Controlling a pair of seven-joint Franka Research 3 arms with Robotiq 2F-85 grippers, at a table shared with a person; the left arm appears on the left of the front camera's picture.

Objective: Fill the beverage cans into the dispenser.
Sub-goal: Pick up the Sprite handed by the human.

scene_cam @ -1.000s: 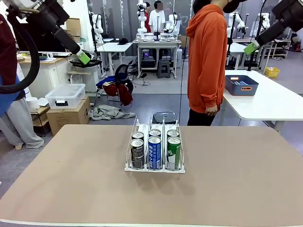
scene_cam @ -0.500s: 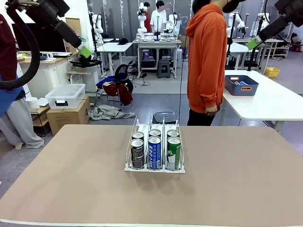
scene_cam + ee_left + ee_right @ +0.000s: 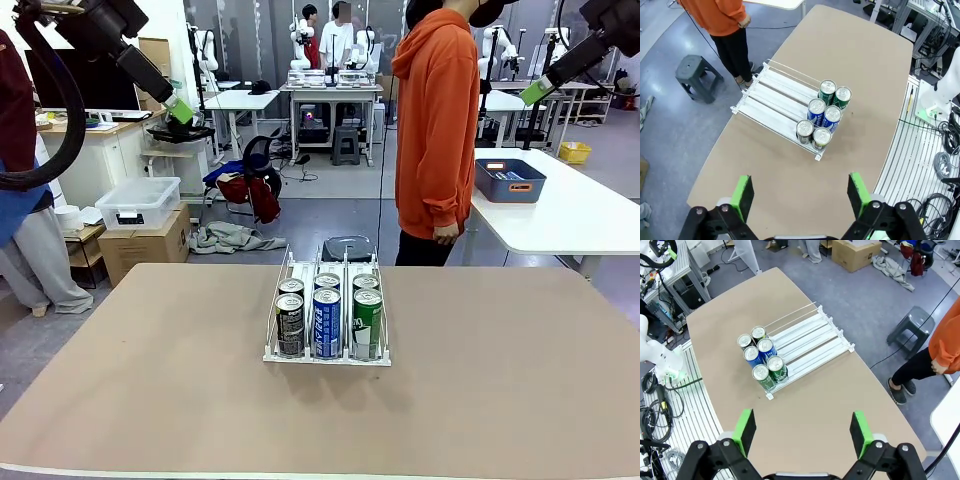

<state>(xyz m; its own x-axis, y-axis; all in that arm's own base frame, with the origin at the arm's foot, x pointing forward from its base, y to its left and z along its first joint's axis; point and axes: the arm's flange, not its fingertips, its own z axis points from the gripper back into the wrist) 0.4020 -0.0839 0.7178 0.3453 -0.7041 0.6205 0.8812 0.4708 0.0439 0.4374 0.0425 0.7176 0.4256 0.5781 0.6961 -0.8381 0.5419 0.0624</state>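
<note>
Left gripper (image 3: pixel 801 192) and right gripper (image 3: pixel 802 432) are hanging high over the table (image 3: pixel 150 380), claws spread fully wide and gripping nothing.

The dispenser (image 3: pixel 776 94) is sitting mid-table. Six beverage cans (image 3: pixel 327 322) are standing two per lane at its robot-side end, leaving the far stretch of each lane lying open. A person in an orange hoodie (image 3: pixel 437 130) is standing just beyond the table's far edge, near the rack's back end, with a grey stool (image 3: pixel 699 77) on the floor beside them. Bare tabletop is running from the rack out to every edge but the far one, widest toward the two short sides.
</note>
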